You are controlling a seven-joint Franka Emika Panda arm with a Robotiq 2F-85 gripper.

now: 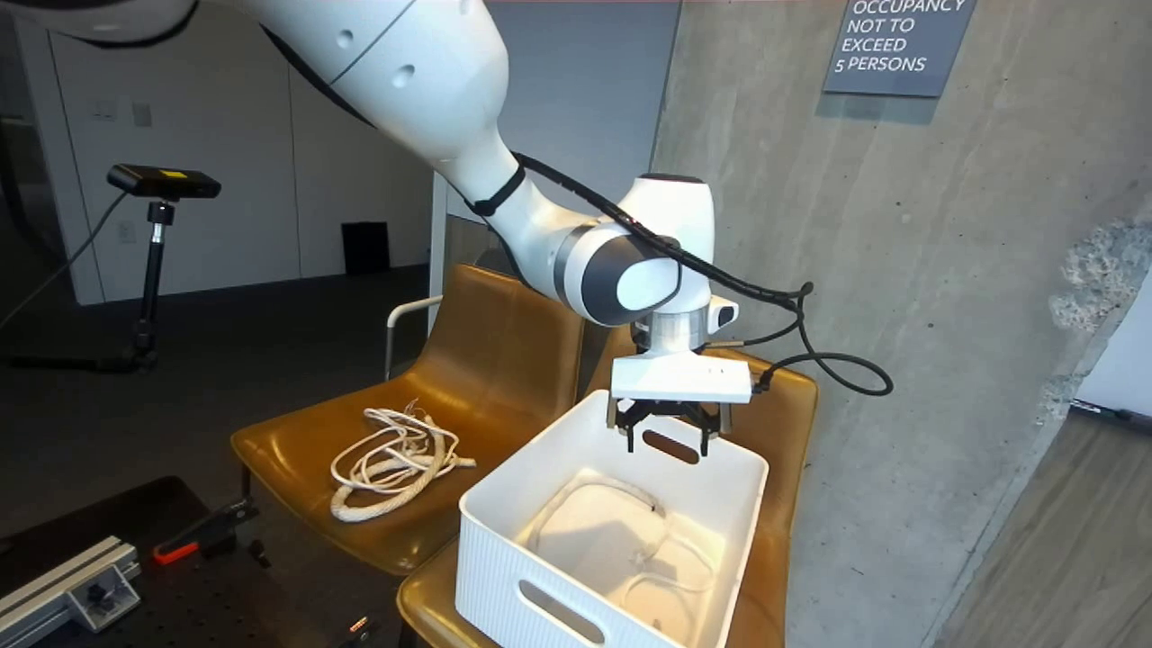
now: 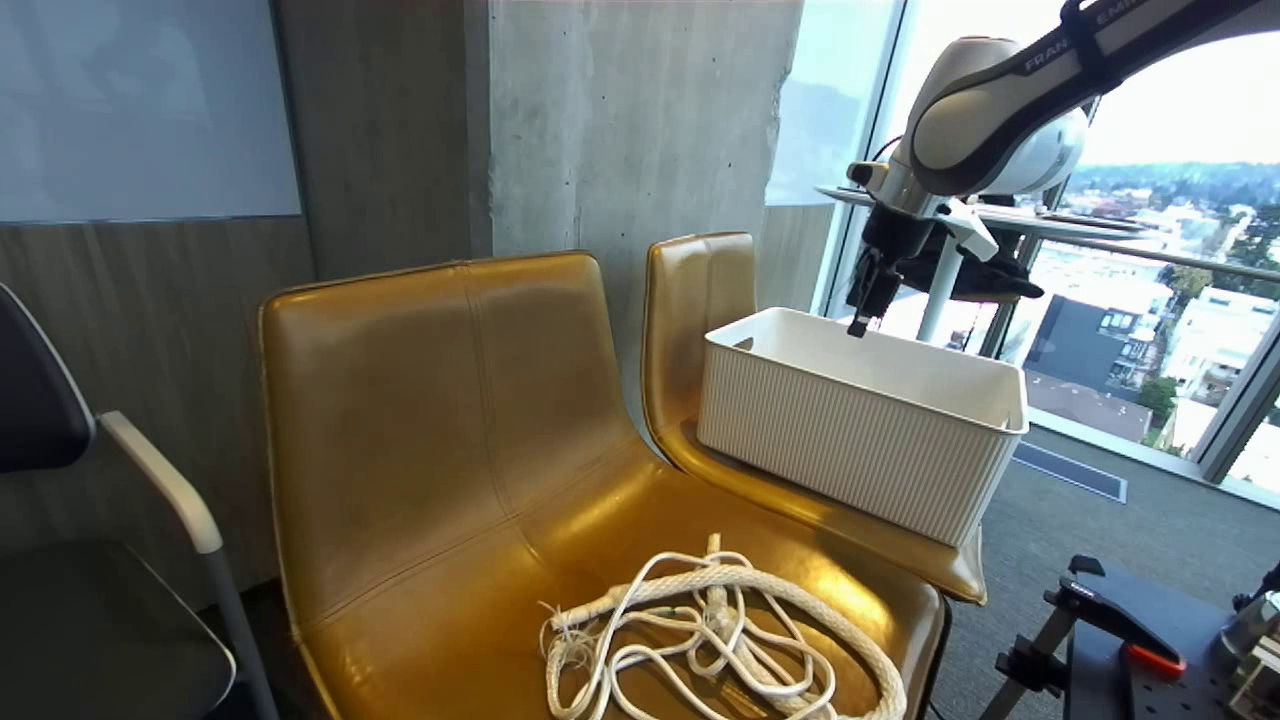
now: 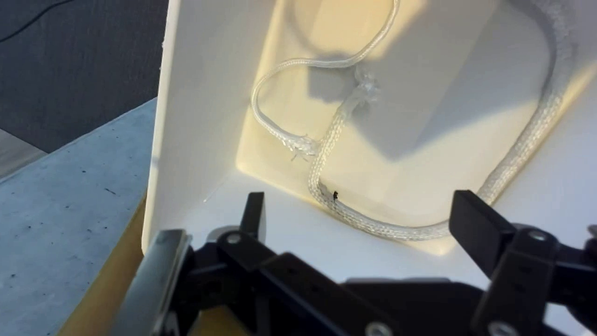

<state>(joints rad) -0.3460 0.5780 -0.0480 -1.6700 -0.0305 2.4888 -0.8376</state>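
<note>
My gripper (image 1: 667, 447) hangs fingers-down over the back end of a white ribbed bin (image 1: 504, 549), beside the cut-out handle. Its jaws stand wide apart with nothing between them. In the wrist view, a thick white braided rope (image 3: 373, 226) curves along the bin floor, below and beyond the fingertips. A thinner white cord (image 3: 303, 62) loops near the rope's frayed end. The bin wall (image 2: 840, 440) hides both from an exterior view. A tangle of white rope (image 2: 845, 622) lies outside the bin on a tan leather chair (image 2: 400, 420), apart from the gripper.
The bin rests on a second tan chair (image 2: 700, 310). A concrete wall (image 1: 900, 270) rises behind it. A camera on a stand (image 1: 162, 183) is at the far left. A dark bench with a red-tipped clamp (image 2: 1120, 620) stands near the bin; a round table (image 2: 1070, 222) is behind.
</note>
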